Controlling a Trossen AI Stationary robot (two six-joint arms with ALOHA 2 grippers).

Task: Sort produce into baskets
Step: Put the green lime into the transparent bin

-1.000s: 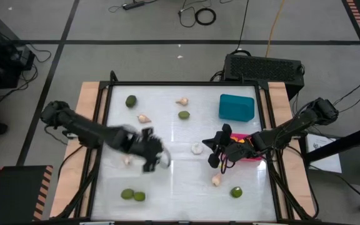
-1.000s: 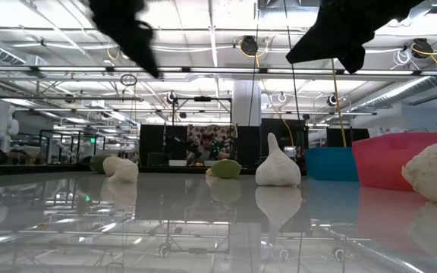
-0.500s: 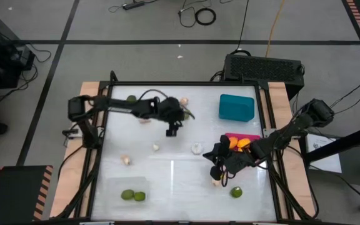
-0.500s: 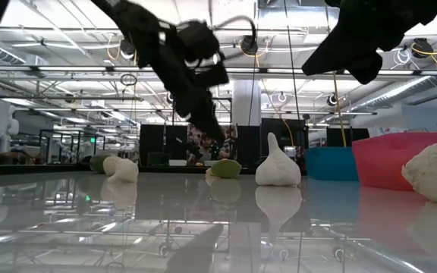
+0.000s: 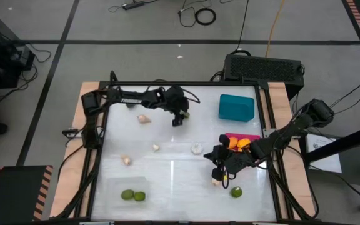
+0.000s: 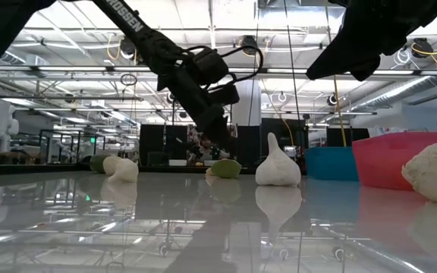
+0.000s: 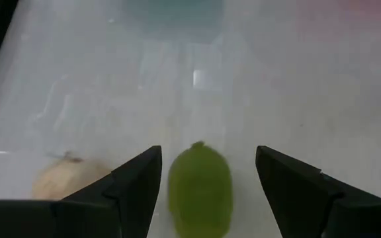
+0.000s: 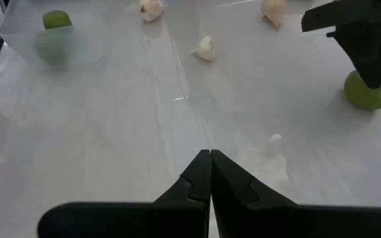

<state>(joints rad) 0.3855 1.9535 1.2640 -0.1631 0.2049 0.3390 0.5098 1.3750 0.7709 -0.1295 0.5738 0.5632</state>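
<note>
My left gripper [image 7: 204,173] is open and slants down over a green lime [image 7: 200,192] lying on the white table toward its far side [image 5: 184,115]. Its fingers [image 7: 134,188] stand on either side of the lime with a gap to each. A garlic bulb [image 7: 57,183] lies just outside one finger. My right gripper [image 8: 210,160] is shut with nothing in it, hovering right of the table's middle [image 5: 211,156], pointing at a garlic bulb [image 8: 266,158]. The teal basket [image 5: 236,107], the magenta basket [image 5: 247,137] with orange fruits [image 5: 233,143] and the clear basket [image 5: 127,187] with two limes stand on the table.
Loose garlic lies at the far left [image 5: 144,118], left [image 5: 126,160], middle [image 5: 155,147] and beside my right arm [image 5: 216,182]. A lime [image 5: 237,192] rests near the front right. The left arm [image 5: 130,97] stretches along the far edge.
My left gripper has swung fast from the table's near-left middle toward the far edge and to the right, then come down over the lime, staying open. My right gripper has shifted a little toward the near edge and stayed shut.
</note>
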